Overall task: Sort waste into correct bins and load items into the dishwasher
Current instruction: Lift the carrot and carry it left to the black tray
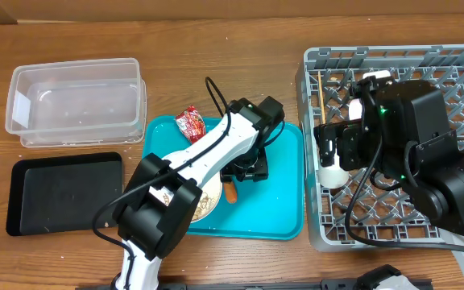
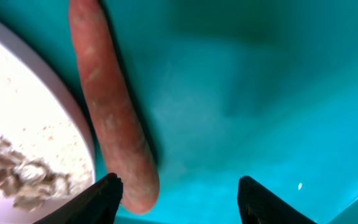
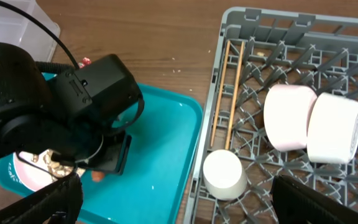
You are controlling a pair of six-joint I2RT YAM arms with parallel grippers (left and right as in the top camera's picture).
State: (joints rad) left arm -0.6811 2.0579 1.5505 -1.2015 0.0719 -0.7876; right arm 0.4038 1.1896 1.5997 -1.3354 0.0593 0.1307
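Note:
My left gripper point(image 2: 180, 183) is open, low over the teal tray point(image 1: 284, 205). The orange carrot point(image 2: 110, 112) lies on the tray between the jaws, its end next to the left finger, beside the white plate point(image 2: 23, 118) holding beige scraps point(image 2: 11, 171). From overhead the carrot point(image 1: 230, 193) shows just below my left gripper point(image 1: 244, 169). The red wrapper point(image 1: 190, 123) lies at the tray's back left. My right gripper point(image 3: 179, 186) is open and empty above the rack's left edge. The grey rack point(image 1: 321, 64) holds a cup point(image 3: 224, 174), two bowls point(image 3: 289, 117) and chopsticks point(image 3: 229, 93). No tissue is in view.
The clear tub point(image 1: 75, 101) stands at the back left, with nothing in it. The black tray point(image 1: 63, 192) lies in front of it, also with nothing in it. The teal tray sits between these bins and the rack.

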